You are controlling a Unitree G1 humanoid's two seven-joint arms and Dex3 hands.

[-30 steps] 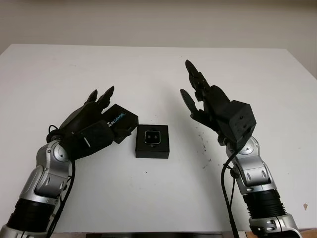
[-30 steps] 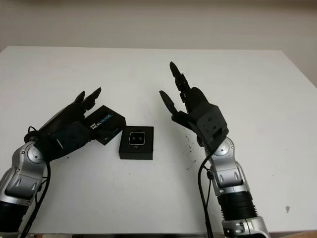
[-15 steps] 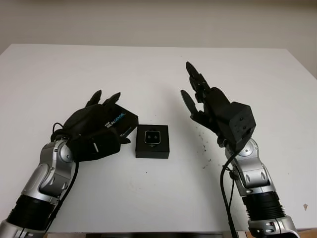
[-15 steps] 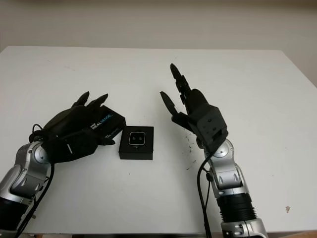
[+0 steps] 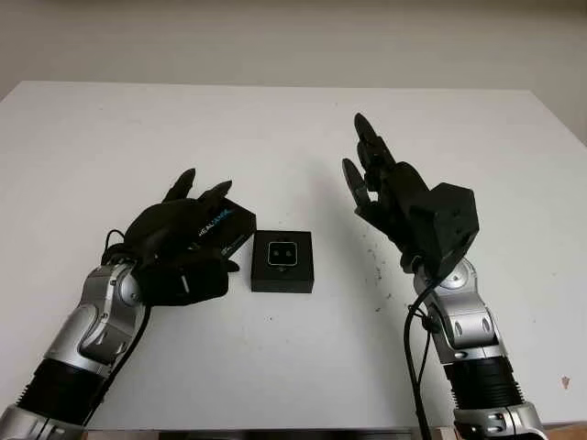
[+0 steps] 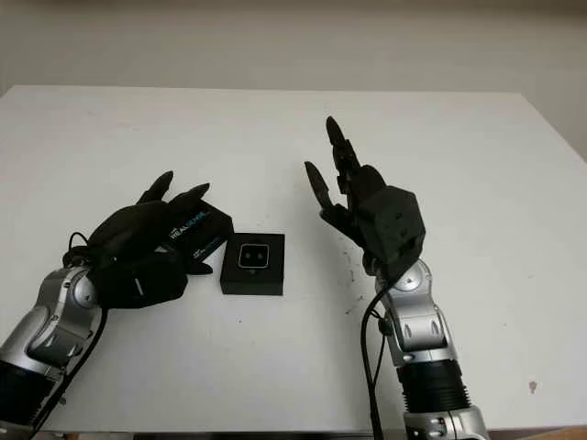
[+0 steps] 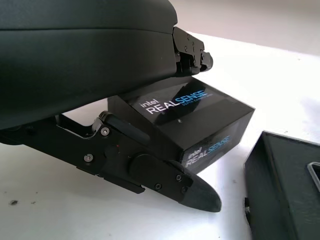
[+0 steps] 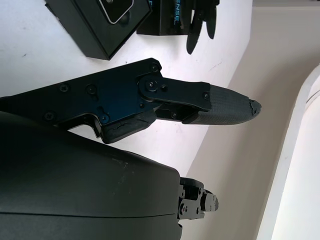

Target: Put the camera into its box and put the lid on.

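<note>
On the white table (image 5: 275, 137), the open black box (image 5: 282, 261) sits square to the robot with the camera (image 5: 282, 253) in it, lens face up. Just to its left the lid (image 5: 223, 225) lies flat, its printed long axis slanting up and away to the right. The left hand (image 5: 179, 247) arches over the lid, fingers (image 7: 165, 175) still open and nearly straight about it, without a firm clamp. The right hand (image 5: 394, 197) hangs open above the table, right of the box.
</note>
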